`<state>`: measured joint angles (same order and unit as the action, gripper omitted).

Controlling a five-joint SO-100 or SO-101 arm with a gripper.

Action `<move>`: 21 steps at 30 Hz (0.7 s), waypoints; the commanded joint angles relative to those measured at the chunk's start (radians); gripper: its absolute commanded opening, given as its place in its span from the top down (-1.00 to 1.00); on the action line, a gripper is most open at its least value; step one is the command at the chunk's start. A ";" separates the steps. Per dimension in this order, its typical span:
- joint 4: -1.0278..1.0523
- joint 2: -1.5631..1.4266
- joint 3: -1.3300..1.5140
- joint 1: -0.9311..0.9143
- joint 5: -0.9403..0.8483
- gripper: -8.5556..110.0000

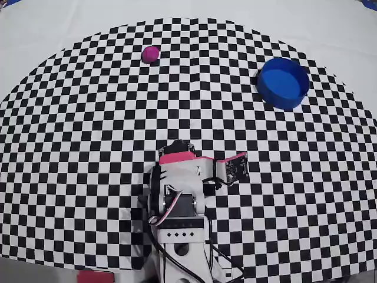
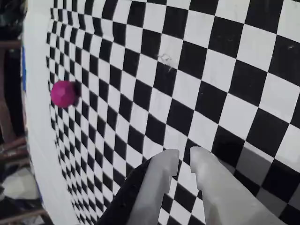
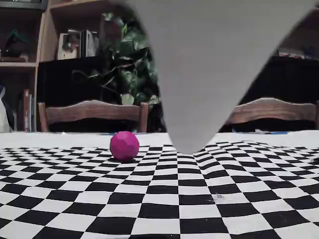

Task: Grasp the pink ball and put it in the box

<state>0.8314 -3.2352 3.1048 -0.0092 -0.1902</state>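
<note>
The pink ball point(image 1: 151, 54) lies on the checkered cloth at the far left in the overhead view, far from the arm. It also shows at the left in the wrist view point(image 2: 63, 93) and left of centre in the fixed view point(image 3: 124, 146). The box is a round blue container point(image 1: 283, 82) at the far right, open side up, and shows only in the overhead view. My gripper point(image 2: 184, 156) hovers over bare checkered cloth with its pale jaws almost together, only a narrow slit between them, holding nothing. The folded arm point(image 1: 177, 177) covers the gripper in the overhead view.
The checkered cloth point(image 1: 88, 147) covers most of the white table. A large pale blurred wedge point(image 3: 199, 74) hangs down in front of the fixed camera and hides the middle. Chairs point(image 3: 92, 112) and shelves stand behind the table.
</note>
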 commanded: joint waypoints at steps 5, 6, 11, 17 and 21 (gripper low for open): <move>-0.038 -0.012 0.005 0.002 -0.003 0.85; -0.046 -0.011 0.005 0.002 -0.003 0.85; -0.198 0.000 0.002 0.002 -0.002 0.85; -0.497 0.011 0.002 -0.006 -0.011 0.85; -0.600 0.011 -0.006 -0.018 -0.046 0.85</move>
<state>0.2899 -3.2321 3.1048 -0.0245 -0.1994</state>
